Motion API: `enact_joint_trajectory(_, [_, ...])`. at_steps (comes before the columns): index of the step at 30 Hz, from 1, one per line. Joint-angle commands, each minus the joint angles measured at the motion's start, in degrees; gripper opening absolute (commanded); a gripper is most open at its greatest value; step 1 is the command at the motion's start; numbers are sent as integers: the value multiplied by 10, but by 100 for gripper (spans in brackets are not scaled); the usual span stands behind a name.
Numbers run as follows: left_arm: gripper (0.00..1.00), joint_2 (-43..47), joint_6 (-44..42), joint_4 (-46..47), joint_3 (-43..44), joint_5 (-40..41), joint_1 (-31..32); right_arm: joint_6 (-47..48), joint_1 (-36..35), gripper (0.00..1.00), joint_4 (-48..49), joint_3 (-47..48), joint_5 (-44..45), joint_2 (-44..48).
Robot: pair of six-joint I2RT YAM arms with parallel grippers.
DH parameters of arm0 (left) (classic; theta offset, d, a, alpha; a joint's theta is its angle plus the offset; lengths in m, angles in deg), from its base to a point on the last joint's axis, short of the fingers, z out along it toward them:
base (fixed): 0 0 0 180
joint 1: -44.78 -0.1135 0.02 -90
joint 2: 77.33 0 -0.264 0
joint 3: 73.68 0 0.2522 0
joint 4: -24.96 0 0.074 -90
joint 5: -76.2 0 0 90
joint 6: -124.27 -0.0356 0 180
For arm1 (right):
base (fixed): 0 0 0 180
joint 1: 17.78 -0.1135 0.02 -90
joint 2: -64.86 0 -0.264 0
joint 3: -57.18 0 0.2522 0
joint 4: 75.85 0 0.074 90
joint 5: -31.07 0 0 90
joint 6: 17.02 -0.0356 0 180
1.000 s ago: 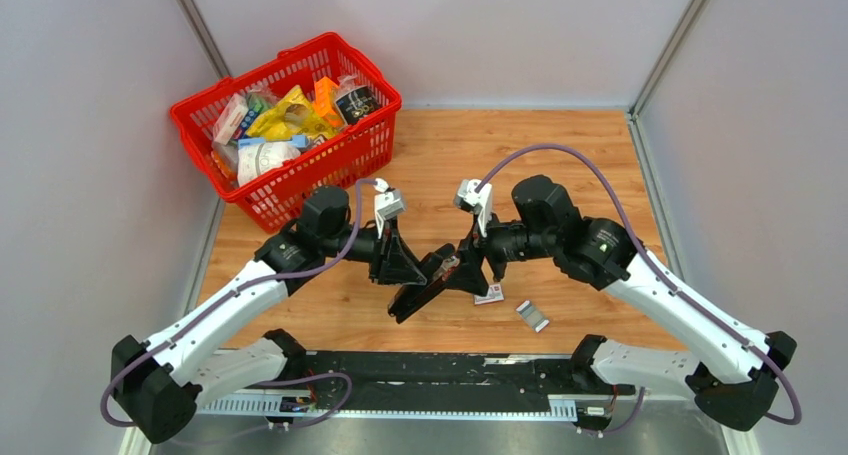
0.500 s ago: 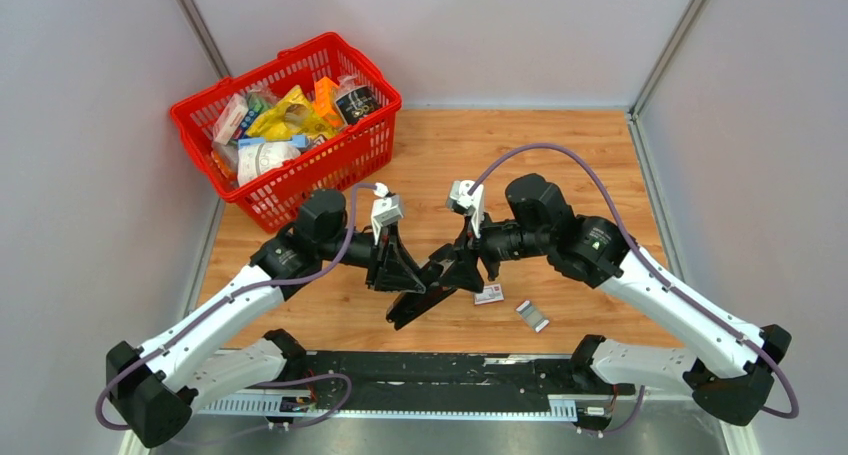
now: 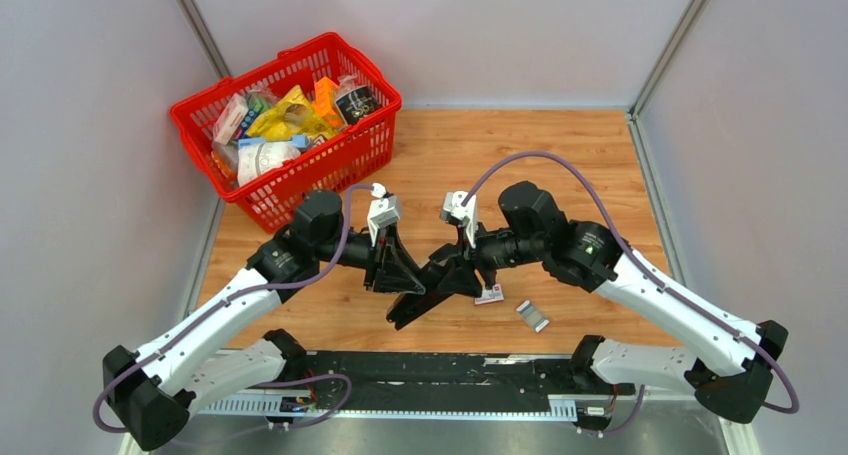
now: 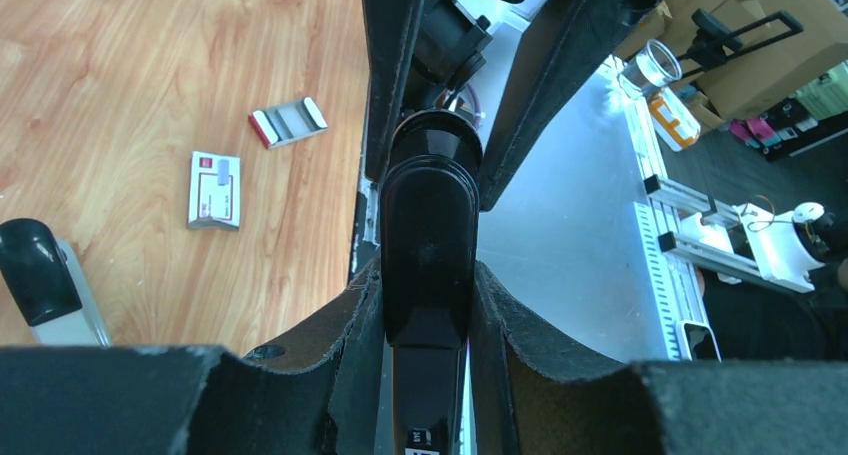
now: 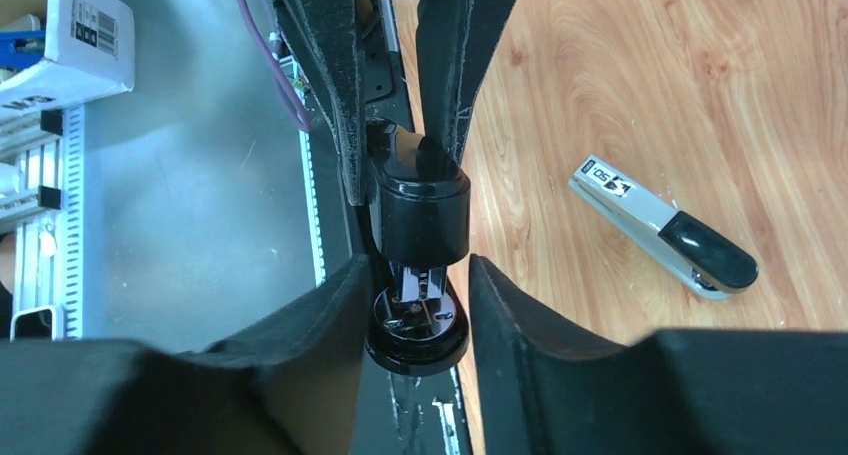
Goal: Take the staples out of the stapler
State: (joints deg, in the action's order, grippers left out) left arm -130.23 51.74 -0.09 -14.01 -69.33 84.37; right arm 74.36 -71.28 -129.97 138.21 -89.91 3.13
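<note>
the left hand (image 4: pixel 425 285) is closed narrow on the stapler (image 4: pixel 428 215). its two dark fingers (image 4: pixel 350 325) press the sides of the black top arm, and the long body runs straight out from between them. the stapler is up off the wooden surface (image 3: pixel 520 165), slung at a slant between the two hands where they meet, with its low end toward the near edge.

the right hand (image 5: pixel 418 265) faces the left one from the other side and straddles the opposite end of the stapler. in its own view the rounded black end sits between its fingers (image 5: pixel 500 315), with bare metal parts showing inside the piece just below. the fingers stand half apart, one on each side and very close to the black plastic. whether they actually clamp it i cannot tell.

a small white box with red marks (image 4: pixel 215 190) lies flat on the surface just beside the right hand, on its near side. a flat silver piece with a red end (image 4: pixel 288 122) lies a little farther out from that hand, apart from the box. a smaller grey tool with a black tip (image 5: pixel 660 223) lies on its side on the wood off to one side of the right hand, touching nothing. the top view shows only its black tip, as the hands cover the rest.

a red basket (image 3: pixel 310 175) full of packets stands well apart from the left hand, beyond it toward the far left corner.
</note>
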Motion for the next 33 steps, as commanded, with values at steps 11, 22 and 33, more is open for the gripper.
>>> enact_joint_trajectory(11, [0, 43, 20, 97, 1, 6, 8, -41, -13, 1, 84, -70, -22, 52])
enact_joint_trajectory(22, [0, 103, 83, 228, -29, 83, 8, -123, -18, 0, 195, -201, -14, 120])
enact_joint_trajectory(33, [0, 124, 96, 259, -36, 125, 8, -161, -24, 0, 243, -248, -23, 138])
